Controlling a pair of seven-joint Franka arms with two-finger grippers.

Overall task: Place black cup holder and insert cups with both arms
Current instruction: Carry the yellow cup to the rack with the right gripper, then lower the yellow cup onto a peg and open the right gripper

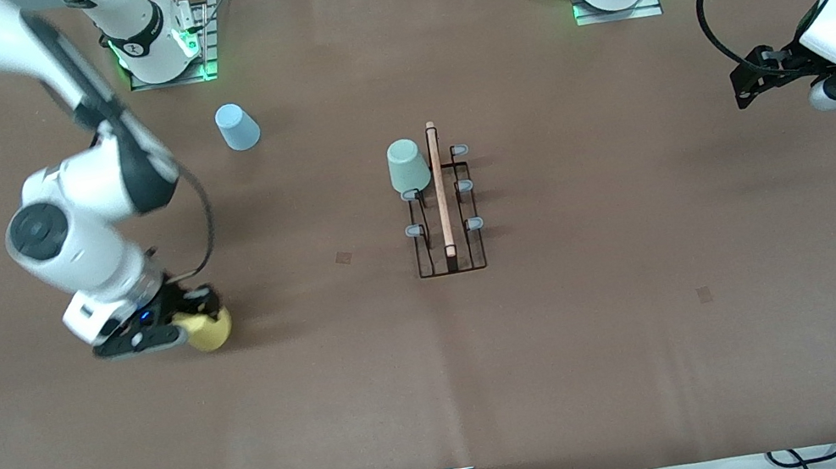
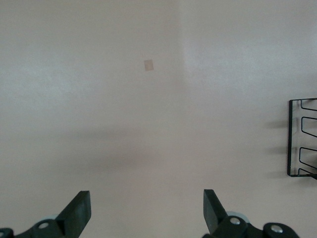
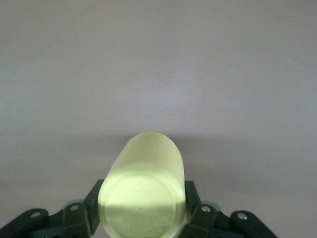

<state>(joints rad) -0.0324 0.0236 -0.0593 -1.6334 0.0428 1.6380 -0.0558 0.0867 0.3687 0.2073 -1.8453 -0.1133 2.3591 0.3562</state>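
Nearest the front camera, the right pincer (image 1: 186,325) is gripping the small matte yellow plastic cup (image 1: 208,329) low over the brown worktop (image 1: 575,344) at the right arm's end. Next it probably needs carrying to a free prong of the black wire cup holder with the wooden rod handle (image 1: 444,208) at mid-worktop, where the pale green tapered cup (image 1: 407,166) is sitting inverted on a prong. Farther off, the light blue plastic cup (image 1: 237,126) is standing untouched, while the left pincer (image 2: 147,210) is waiting, fingers spread and empty, over the left arm's end.

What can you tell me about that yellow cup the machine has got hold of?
The yellow cup is a small, plain, tapered cup in matte pale yellow, plastic by its look. The right gripper is shut on its sides, toward the right arm's end of the table. In the right wrist view its flat closed base faces the camera. It does not touch the table.
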